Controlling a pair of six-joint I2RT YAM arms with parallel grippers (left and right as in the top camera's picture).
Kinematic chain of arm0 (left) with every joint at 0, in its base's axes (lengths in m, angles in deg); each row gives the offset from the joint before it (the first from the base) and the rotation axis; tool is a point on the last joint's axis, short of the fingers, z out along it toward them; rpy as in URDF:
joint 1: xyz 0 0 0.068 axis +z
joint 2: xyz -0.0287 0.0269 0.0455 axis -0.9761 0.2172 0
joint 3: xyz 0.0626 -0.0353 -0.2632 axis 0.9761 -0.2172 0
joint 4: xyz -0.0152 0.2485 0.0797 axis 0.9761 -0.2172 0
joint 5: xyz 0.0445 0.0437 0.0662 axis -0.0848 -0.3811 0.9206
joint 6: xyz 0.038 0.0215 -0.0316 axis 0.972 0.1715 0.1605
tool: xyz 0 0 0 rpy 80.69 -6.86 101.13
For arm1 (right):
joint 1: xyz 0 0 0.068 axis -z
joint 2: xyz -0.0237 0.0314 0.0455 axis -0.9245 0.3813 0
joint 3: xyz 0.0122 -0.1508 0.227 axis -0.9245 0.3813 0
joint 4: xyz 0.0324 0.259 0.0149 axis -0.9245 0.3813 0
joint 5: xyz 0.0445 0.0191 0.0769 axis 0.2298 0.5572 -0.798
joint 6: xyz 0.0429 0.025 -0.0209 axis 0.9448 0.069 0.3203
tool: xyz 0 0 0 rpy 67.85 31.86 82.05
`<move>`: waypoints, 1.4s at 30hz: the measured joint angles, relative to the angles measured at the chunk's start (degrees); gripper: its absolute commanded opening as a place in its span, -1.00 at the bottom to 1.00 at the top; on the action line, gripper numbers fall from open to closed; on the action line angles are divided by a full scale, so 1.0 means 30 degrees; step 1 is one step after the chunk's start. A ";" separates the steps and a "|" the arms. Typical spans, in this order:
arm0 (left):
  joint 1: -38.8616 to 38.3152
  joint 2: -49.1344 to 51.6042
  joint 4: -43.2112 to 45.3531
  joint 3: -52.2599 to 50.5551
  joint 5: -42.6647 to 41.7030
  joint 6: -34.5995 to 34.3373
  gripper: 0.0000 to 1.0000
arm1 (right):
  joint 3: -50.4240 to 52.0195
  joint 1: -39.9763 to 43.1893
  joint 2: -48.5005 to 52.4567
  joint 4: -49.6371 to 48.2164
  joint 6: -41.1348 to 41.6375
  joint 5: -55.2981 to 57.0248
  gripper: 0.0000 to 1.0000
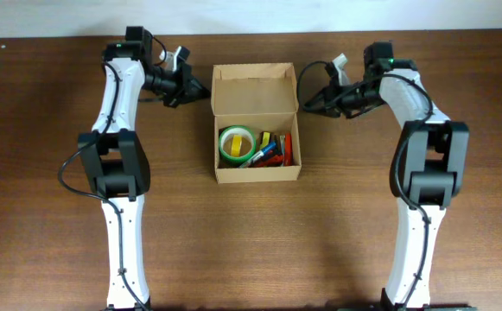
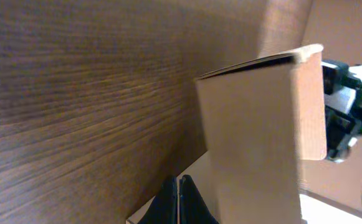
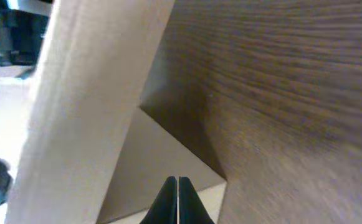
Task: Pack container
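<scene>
The full box (image 1: 257, 130) sits in the middle of the surface (image 1: 43, 130) with its lid (image 1: 253, 78) up, the left claw (image 1: 204, 90) and right claw (image 1: 304, 104) both shut and empty beside it, so I think swinging the lid over from behind comes next

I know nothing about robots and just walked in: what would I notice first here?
An open plain brown cardboard box sits in the middle of the dark wooden table, its flap lid raised at the far side, with a green tape roll and bright coloured pens inside. Two white-and-black arms flank it, the left gripper and right gripper both shut, pointing in at its far end.
</scene>
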 measured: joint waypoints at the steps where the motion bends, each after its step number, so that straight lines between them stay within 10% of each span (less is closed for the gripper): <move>1: 0.0000 0.0073 -0.0007 -0.0007 -0.0131 0.0058 -0.96 | 0.0000 0.0022 0.0306 -0.0197 -0.0095 -0.0568 -0.93; 21: 0.0000 0.0896 0.0882 -0.0670 -0.3592 0.1989 -0.97 | 0.0022 0.0080 0.1800 -0.6324 0.3555 -0.6237 -0.92; 42: 0.0015 0.0962 0.4248 -0.0452 -0.9369 0.2565 -0.96 | 0.0036 -0.0743 0.1800 -2.4793 1.9037 -0.8896 -0.92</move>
